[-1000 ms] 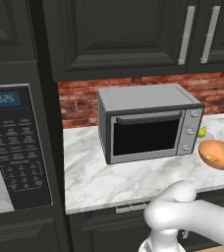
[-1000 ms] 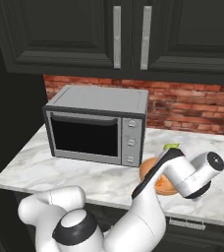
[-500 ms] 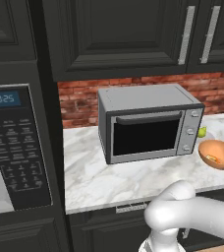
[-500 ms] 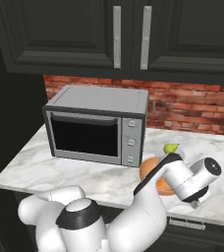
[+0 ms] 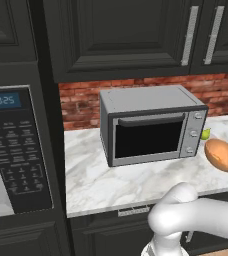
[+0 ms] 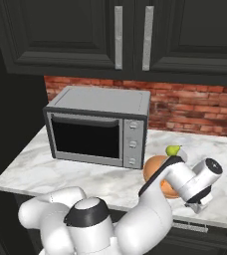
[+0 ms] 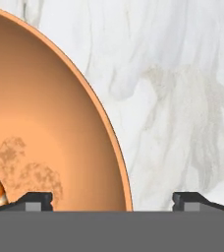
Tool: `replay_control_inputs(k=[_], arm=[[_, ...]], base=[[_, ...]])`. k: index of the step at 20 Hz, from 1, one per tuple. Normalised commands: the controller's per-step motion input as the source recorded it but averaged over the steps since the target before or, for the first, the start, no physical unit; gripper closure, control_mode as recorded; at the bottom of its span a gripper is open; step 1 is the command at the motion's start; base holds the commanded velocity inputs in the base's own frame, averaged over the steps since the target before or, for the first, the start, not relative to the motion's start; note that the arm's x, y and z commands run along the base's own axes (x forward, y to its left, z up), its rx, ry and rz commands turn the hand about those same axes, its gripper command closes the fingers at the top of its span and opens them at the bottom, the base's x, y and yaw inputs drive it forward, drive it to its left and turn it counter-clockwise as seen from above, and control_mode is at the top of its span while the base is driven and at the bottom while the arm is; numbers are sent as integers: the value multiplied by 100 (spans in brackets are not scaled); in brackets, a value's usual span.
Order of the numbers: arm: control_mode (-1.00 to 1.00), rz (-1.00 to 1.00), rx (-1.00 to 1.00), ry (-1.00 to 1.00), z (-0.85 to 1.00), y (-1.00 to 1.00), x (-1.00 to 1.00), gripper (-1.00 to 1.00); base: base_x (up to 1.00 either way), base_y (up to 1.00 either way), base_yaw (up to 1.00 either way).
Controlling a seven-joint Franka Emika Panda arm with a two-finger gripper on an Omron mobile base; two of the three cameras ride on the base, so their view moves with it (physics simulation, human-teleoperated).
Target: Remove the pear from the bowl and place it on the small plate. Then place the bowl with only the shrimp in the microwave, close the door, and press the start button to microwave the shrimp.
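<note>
Item: bowl rim pickup; gripper released, straddling the rim (pear already out). Next: clench, lift.

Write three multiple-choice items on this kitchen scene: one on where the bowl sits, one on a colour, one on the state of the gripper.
1. Where is the bowl?
A. On the marble counter, right of the silver oven
B. Inside the silver oven
C. On top of the silver oven

2. What colour is the small fruit, the pear, behind the bowl?
A. Red
B. Yellow-green
C. Purple

3. How does the gripper stand?
A. Shut on the pear
B. Shut on nothing
C. Open, its fingertips straddling the bowl's rim

Key: 1 A, both base views show the bowl on the counter beside the oven. 2 B, the right base view shows a yellow-green fruit. 3 C, the hand view shows one tip over the bowl's inside and one over the marble.
</note>
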Motion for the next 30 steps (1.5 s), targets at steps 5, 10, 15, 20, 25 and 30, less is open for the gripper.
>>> replay_control_inputs(k=[5, 10, 15, 20, 25, 30], arm=[[-100, 0, 0, 4, -1, 3, 0, 100], [-100, 0, 0, 0, 0, 2, 0, 100], [-100, -4, 0, -2, 18, 1, -5, 100], [-100, -9, 0, -13, 74, 0, -28, 100], [-100, -2, 0, -21, 92, 8, -38, 100], [-100, 0, 0, -17, 88, 47, -55, 100]], base=[[0, 0, 0], [0, 0, 0], [0, 0, 0], [0, 0, 0], [0, 0, 0], [0, 0, 0]])
